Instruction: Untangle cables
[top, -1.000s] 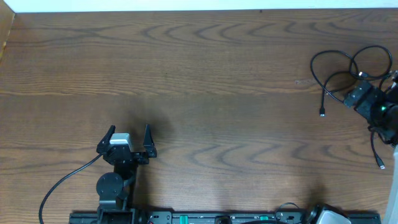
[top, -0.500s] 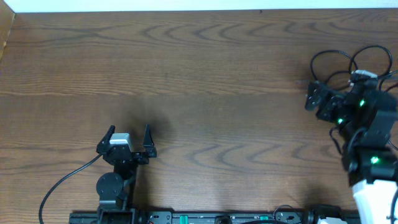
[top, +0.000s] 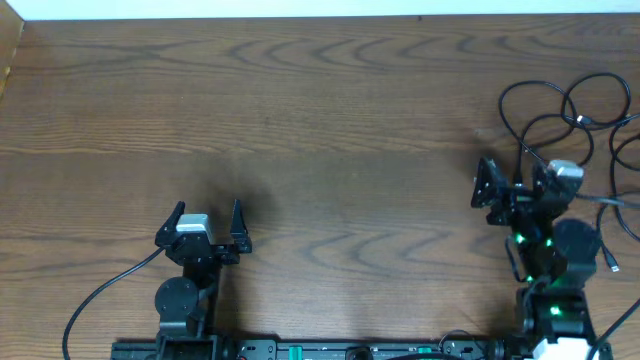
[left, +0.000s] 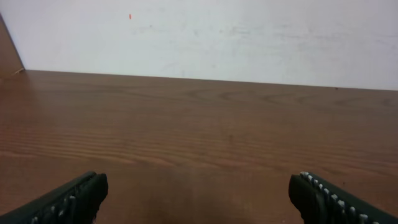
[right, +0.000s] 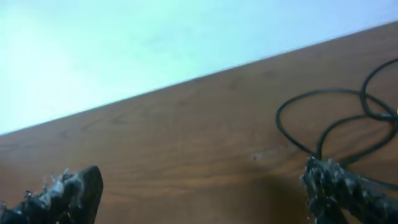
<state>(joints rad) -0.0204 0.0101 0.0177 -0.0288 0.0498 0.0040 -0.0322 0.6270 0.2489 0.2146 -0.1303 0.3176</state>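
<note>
Thin black cables (top: 560, 105) lie in tangled loops at the table's far right; their loops also show in the right wrist view (right: 329, 118) at right. My right gripper (top: 512, 180) is open and empty, just below and left of the loops; in its wrist view (right: 202, 190) bare wood lies between its fingers. My left gripper (top: 208, 218) is open and empty at the front left, far from the cables. Its wrist view (left: 199, 193) shows only bare table and the white wall behind it.
A black supply cable (top: 100, 295) runs from the left arm's wrist to the front edge. A loose cable end with a plug (top: 612, 265) lies right of the right arm. A white wall (left: 205, 31) stands behind the table's far edge.
My right arm has swung from the far right edge inward, and its gripper now sits below the cable loops. The left arm has not moved.
</note>
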